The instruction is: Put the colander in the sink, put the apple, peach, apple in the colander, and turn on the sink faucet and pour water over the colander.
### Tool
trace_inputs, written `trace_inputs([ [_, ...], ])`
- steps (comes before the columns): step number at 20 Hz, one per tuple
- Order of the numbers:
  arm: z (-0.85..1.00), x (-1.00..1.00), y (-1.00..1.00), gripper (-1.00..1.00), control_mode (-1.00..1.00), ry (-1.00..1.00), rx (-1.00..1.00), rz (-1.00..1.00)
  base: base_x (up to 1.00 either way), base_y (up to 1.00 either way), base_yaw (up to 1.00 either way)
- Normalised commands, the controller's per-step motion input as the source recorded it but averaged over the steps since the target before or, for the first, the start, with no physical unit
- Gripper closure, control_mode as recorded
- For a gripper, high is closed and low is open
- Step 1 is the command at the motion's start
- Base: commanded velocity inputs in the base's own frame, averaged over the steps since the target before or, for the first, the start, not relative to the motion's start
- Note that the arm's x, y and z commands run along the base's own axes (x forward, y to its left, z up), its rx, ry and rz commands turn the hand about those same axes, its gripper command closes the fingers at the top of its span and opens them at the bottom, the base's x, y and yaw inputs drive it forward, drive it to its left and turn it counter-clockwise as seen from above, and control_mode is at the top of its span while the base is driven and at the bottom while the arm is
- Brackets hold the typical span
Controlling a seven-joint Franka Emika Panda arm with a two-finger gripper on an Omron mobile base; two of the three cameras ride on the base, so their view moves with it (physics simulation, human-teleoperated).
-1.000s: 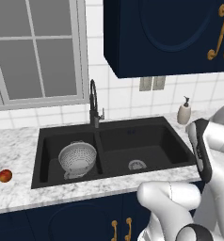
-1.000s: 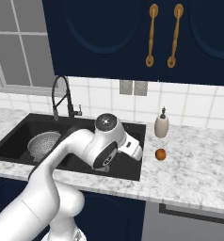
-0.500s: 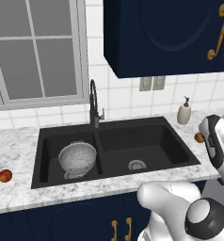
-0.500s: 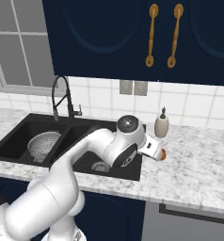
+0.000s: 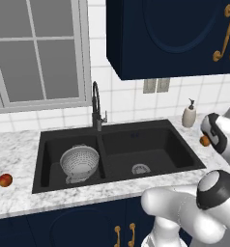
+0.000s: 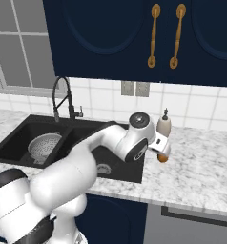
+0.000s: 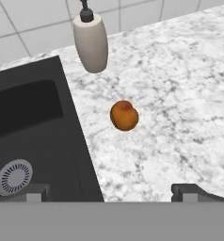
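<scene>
- Orange-yellow and small, the peach (image 7: 124, 115) lies on the marble counter (image 7: 180, 94) just beside the right edge of the sink (image 5: 150, 154), and I see it below my wide-open gripper (image 7: 114, 192), which holds nothing.
- From the right base view I see the gripper (image 6: 162, 151) hovering over the peach (image 6: 162, 158), near the counter's front-to-back middle.
- The colander (image 5: 79, 161) sits upright in the sink's left basin.
- Two red apples (image 5: 1, 178) rest near the counter's left end, well apart from the sink.
- A soap dispenser (image 7: 91, 41) stands beyond the peach by the back wall.
- The sink faucet (image 5: 96, 107) rises at the sink's back edge.
</scene>
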Motion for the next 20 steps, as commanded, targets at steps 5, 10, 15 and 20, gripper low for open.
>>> trace_inputs([
  [5, -0.31, 0.4, -0.23, -1.0, -1.0, 0.07, 0.0, 0.0, 0.0, 0.0, 0.0],
  [10, -0.24, 0.32, -0.33, -1.0, -1.0, 0.09, 0.0, 0.0, 0.0, 0.0, 0.0],
  [15, -0.29, 0.29, -0.19, -1.0, -1.0, 0.07, 0.02, 0.0, 0.0, 0.0, 0.0],
  [20, -0.33, 0.31, -0.16, -1.0, -1.0, 0.03, 0.03, 0.0, 0.0, 0.0, 0.0],
])
